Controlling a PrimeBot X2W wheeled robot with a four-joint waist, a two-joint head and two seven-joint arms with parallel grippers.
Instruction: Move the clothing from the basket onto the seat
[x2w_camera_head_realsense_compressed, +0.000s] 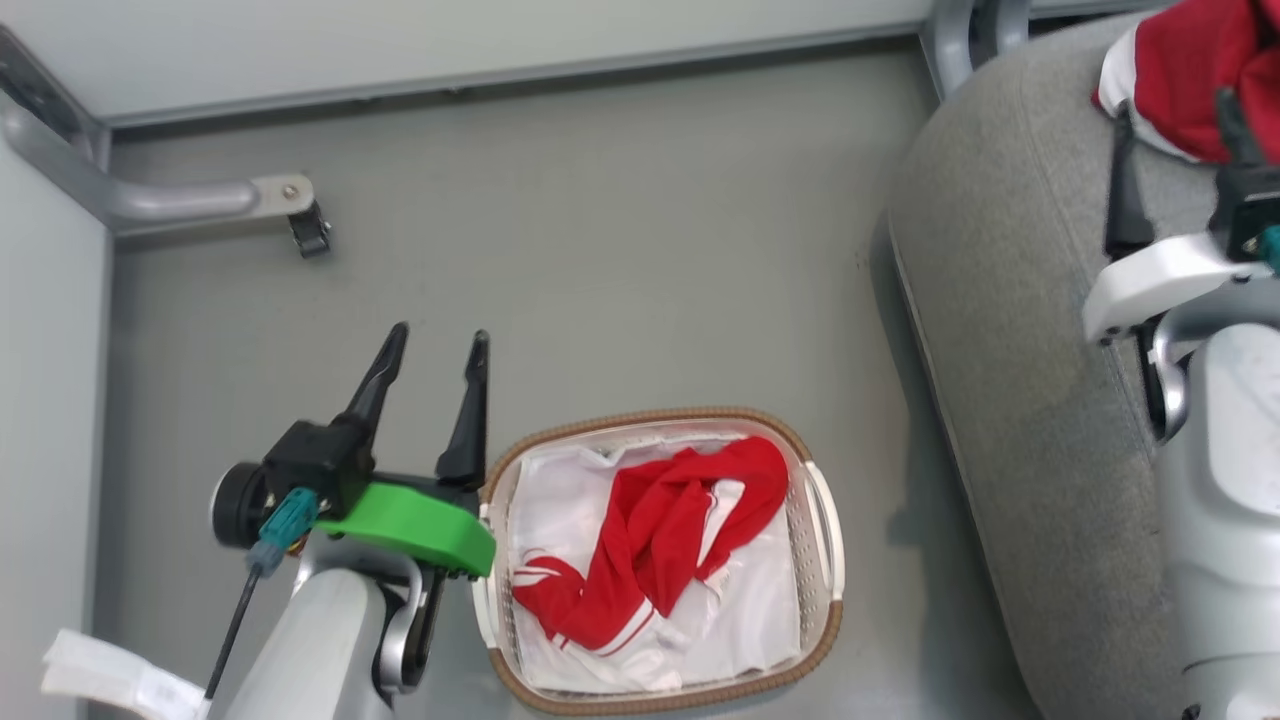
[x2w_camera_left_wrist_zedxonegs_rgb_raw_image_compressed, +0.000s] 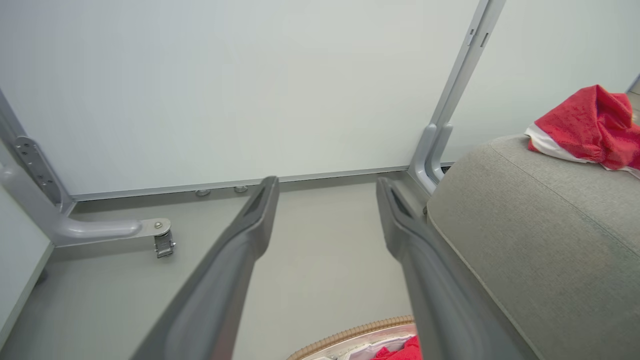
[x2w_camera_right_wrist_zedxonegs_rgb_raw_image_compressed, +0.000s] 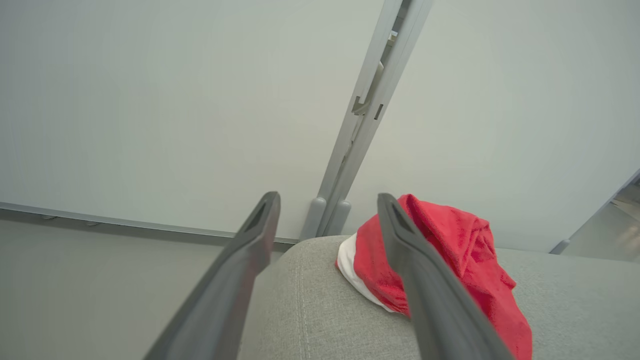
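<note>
One grey seat (x2w_camera_head_realsense_compressed: 1010, 330), 3 o'clock. One basket (x2w_camera_head_realsense_compressed: 640, 417) on the floor (x2w_camera_head_realsense_compressed: 600, 250), 6 o'clock. Two red garments: first garment (x2w_camera_head_realsense_compressed: 1190, 70) on seat, 1 o'clock; second garment (x2w_camera_head_realsense_compressed: 650, 540) inside basket. Left end effector (x2w_camera_head_realsense_compressed: 440, 333) and right end effector (x2w_camera_right_wrist_zedxonegs_rgb_raw_image_compressed: 327, 197): fingers apart.

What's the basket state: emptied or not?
Not emptied. One red garment with white stripes lies crumpled in the basket; the other red garment sits on the seat.

Grey floor (x2w_camera_head_realsense_compressed: 600, 250), metal bracket (x2w_camera_head_realsense_compressed: 190, 200), white wall (x2w_camera_head_realsense_compressed: 450, 50)
</note>
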